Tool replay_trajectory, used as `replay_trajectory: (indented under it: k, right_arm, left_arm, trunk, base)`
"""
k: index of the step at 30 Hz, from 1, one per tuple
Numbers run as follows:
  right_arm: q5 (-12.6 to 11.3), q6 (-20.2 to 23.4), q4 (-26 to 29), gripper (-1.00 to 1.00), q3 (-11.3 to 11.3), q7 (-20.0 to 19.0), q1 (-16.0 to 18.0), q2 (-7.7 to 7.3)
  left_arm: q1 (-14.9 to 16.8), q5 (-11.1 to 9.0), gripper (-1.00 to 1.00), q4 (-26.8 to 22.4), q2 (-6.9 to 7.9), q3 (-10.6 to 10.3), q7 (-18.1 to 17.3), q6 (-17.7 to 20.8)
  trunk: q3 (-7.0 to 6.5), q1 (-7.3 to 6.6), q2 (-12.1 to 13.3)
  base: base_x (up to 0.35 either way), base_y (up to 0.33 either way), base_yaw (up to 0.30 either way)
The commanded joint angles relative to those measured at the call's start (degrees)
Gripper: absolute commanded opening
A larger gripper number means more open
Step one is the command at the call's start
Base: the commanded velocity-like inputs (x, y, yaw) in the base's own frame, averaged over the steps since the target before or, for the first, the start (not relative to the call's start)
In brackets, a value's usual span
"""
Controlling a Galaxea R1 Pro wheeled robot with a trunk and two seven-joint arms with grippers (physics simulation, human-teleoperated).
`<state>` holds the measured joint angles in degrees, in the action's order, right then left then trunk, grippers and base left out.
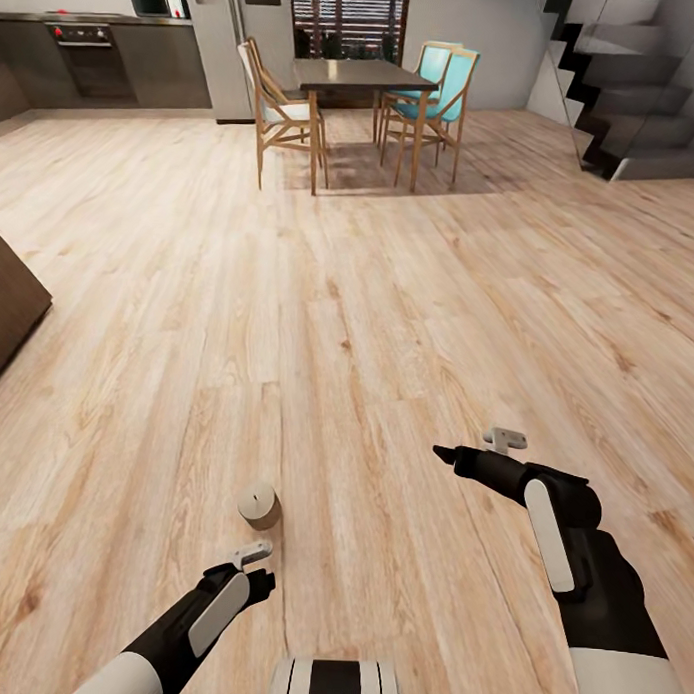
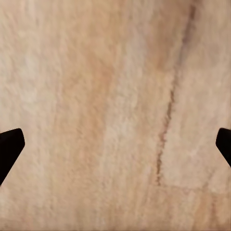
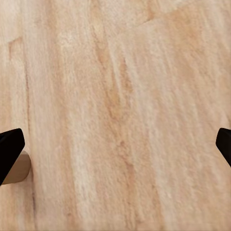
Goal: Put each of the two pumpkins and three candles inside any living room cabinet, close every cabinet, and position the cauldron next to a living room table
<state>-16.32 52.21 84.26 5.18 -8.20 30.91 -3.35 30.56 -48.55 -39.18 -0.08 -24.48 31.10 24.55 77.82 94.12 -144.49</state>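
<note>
One candle (image 1: 258, 505) stands upright on the wood-plank floor (image 1: 368, 318), just ahead of the left tool (image 1: 256, 567); left tool spread wide, empty; right tool (image 1: 475, 450) also spread, empty, well apart from the candle; dark cabinet (image 1: 8, 310) corner at far left; dining table (image 1: 361, 75) and chairs (image 1: 278, 109) far ahead.

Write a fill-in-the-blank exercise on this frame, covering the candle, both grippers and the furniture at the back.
1. The candle stands on the wood-plank ____.
2. It is closest to the ____ gripper.
3. The left gripper and the right gripper both hold ____.
4. The chairs on the right-hand side of the dining table have ____ seats.

Missing words: floor; left; nothing; turquoise
</note>
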Motion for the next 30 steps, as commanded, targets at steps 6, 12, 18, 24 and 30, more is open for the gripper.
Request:
replay_trajectory:
  k: [6, 12, 18, 24, 30]
  right_arm:
    - [0.5, 0.3, 0.0, 1.0, 0.1, -0.6, 0.0, 0.01]
    - [0.5, 0.3, 0.0, 1.0, 0.1, -0.6, 0.0, 0.01]
    - [0.5, 0.3, 0.0, 1.0, 0.1, -0.6, 0.0, 0.01]
    - [0.4, 0.3, -0.1, 1.0, 0.1, -0.6, 0.0, 0.01]
    - [0.5, 0.3, -0.1, 1.0, 0.1, -0.6, 0.0, 0.01]
  left_arm:
    - [0.0, -0.4, 1.0, -0.1, 0.07, -1.3, 0.4, 0.1]
    - [0.0, -0.3, 1.0, -0.1, 0.12, -1.8, 0.5, 0.1]
    - [0.0, -0.3, 1.0, -0.1, 0.19, -1.9, 0.5, 0.1]
    - [0.0, -0.3, 1.0, -0.1, 0.21, -1.9, 0.5, 0.1]
    - [0.0, -0.3, 1.0, -0.1, 0.33, -1.9, 0.5, 0.1]
  trunk:
    - [0.04, -0.01, 0.0]
    - [0.04, -0.01, 0.0]
    - [0.04, -0.01, 0.0]
    - [0.04, -0.01, 0.0]
    - [0.04, -0.01, 0.0]
  base:
    - [0.089, 0.0, 0.0]
    - [0.205, 0.0, 0.0]
    - [0.217, 0.0, 0.0]
    - [0.098, -0.038, 0.0]
    - [0.101, -0.083, 0.0]
